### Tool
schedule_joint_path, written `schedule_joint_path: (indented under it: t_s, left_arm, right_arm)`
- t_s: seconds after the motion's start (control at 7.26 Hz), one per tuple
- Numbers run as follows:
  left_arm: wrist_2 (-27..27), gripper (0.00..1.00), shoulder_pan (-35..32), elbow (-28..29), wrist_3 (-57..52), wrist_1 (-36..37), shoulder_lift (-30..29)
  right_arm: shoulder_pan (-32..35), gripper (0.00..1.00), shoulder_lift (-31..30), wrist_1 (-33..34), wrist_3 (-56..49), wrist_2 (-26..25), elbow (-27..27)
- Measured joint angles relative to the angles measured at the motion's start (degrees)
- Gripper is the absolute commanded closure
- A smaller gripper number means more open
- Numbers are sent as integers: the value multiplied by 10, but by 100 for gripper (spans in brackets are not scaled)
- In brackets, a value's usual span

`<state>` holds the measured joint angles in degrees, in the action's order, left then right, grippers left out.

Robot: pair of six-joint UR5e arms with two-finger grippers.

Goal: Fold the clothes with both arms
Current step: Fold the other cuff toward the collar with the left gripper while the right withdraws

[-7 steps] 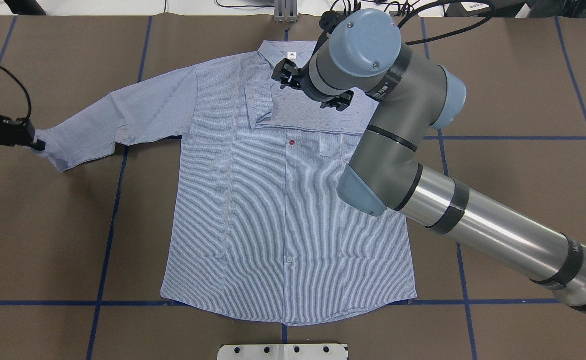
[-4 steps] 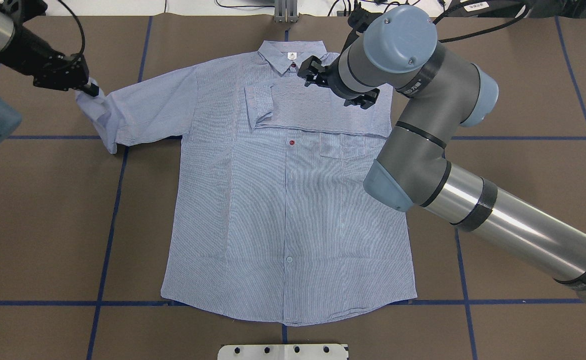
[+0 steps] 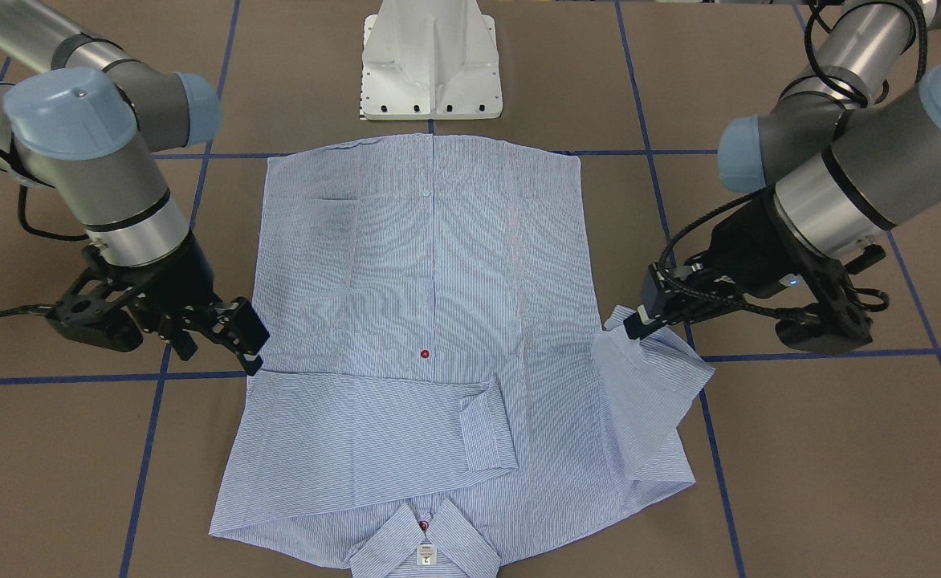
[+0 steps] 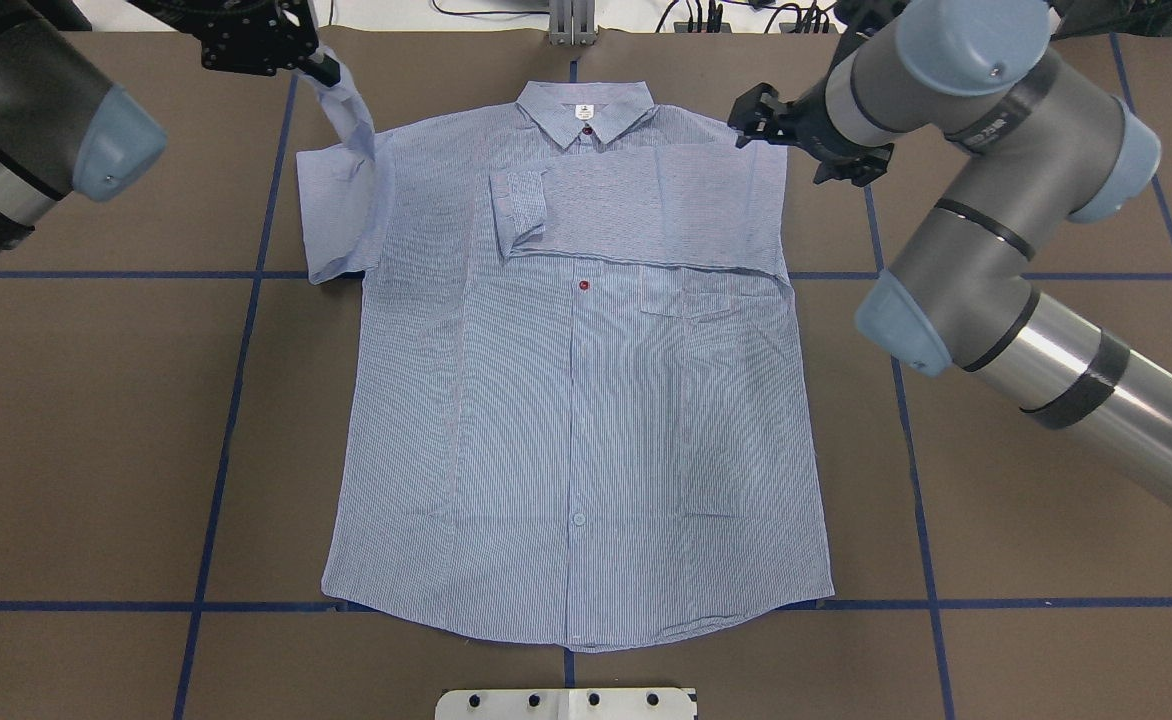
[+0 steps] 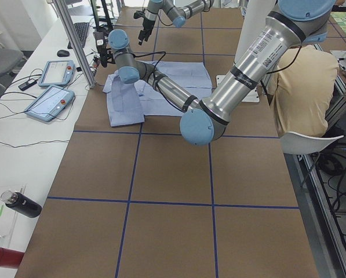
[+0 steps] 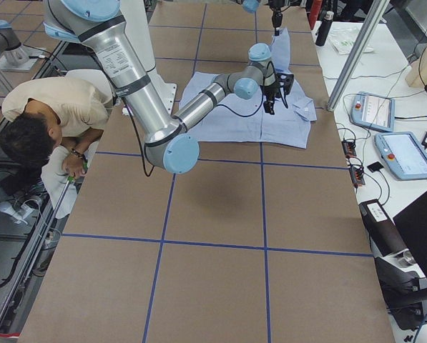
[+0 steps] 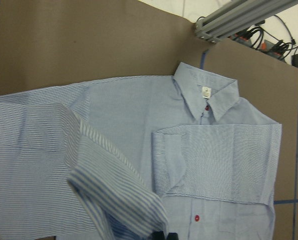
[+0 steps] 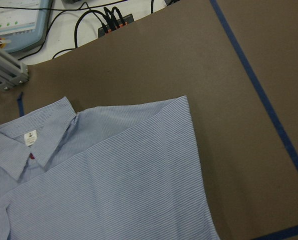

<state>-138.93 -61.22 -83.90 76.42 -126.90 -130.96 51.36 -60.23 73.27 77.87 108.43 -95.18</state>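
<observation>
Brown table covering (image 4: 96,450) gridded with blue tape (image 4: 214,470). A side bench holds 2 teach pendants (image 6: 405,154), and a person (image 6: 45,114) bends nearby. The shirt (image 4: 576,420) lies flat, 1 sleeve folded across its chest. The left gripper (image 3: 629,327) pinches the other sleeve's raised cuff (image 3: 617,343). The right gripper (image 3: 247,337) hangs spread and empty beside the shoulder. The neck label (image 3: 427,552) is unreadable.
</observation>
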Motion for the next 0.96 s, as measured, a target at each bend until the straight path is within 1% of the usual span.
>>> schedule_joint_path:
  t_s: [0.14,0.41,0.55,0.69,0.83,0.96]
  left_arm:
    - [45,100,37,-1,35,-16,-20]
    - [158,100,122,10,75,-44,-51]
    - [189,100,143,39,93,-57,-79]
    - [203,100,156,75,105,-67,-111]
    - [216,100,167,98,110,-75,-128]
    - [234,100,179,109,113,-86,-135]
  right_arm:
    - [11,0,-23,0,-9,3,-11]
    - [19,0,-65,-1,-13,15,-38]
    - [20,0,-76,-1,-14,17,-46]
    - [20,0,-82,-1,-14,17,-49]
    - [21,0,-84,-1,-14,15,-49]
    - [21,0,-86,-1,-14,13,-50]
